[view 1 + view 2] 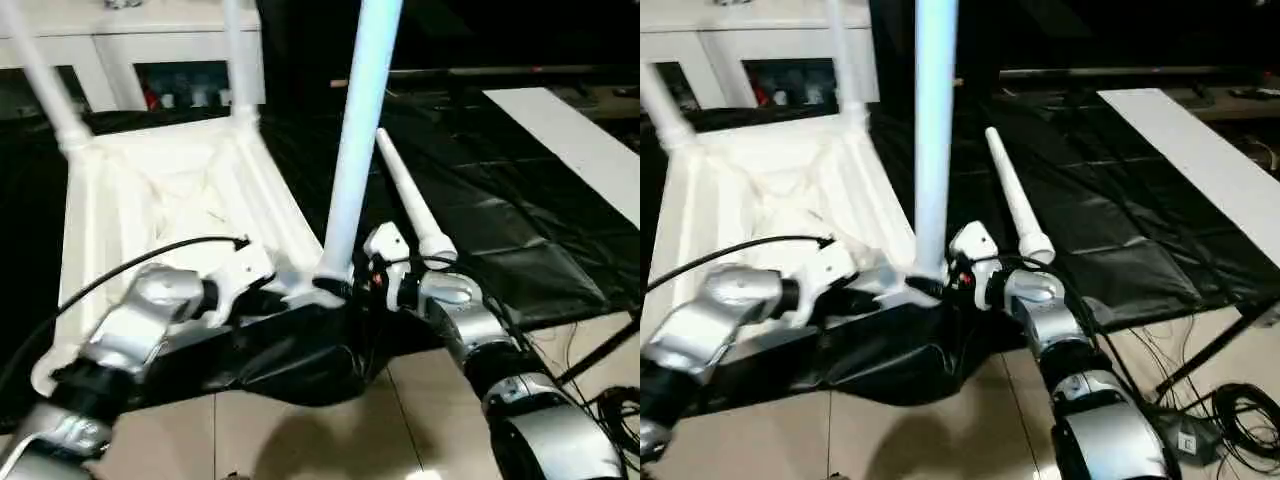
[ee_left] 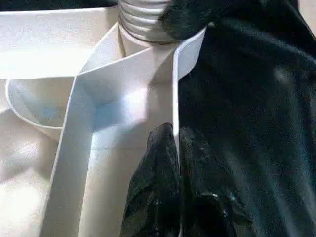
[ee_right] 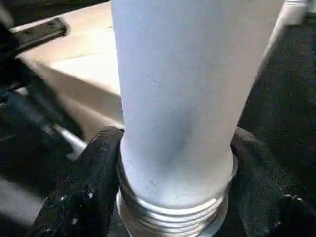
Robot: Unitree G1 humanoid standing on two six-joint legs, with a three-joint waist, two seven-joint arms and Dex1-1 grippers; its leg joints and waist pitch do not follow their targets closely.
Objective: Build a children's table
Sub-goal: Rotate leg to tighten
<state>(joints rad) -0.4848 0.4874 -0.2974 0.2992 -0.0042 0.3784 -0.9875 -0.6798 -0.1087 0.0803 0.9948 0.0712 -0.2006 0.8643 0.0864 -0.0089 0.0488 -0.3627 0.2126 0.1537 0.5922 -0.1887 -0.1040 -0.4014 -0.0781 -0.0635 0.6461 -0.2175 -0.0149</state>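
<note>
The white plastic tabletop [image 1: 170, 200] lies upside down on black sheeting [image 1: 480, 230], ribbed underside up, two round legs standing in its far corners. At the near corner socket [image 1: 318, 290] a third smooth, tapered leg [image 1: 355, 130] stands upright, ridged thread showing at its base. My right gripper [image 3: 173, 163] presses its black fingers [image 3: 86, 182] against both sides of that leg just above the thread. My left gripper [image 2: 175, 153] is pinched closed on the tabletop's thin raised rim [image 2: 174, 89] beside that socket. A fourth leg [image 1: 410, 205] lies loose on the sheeting near my right wrist.
</note>
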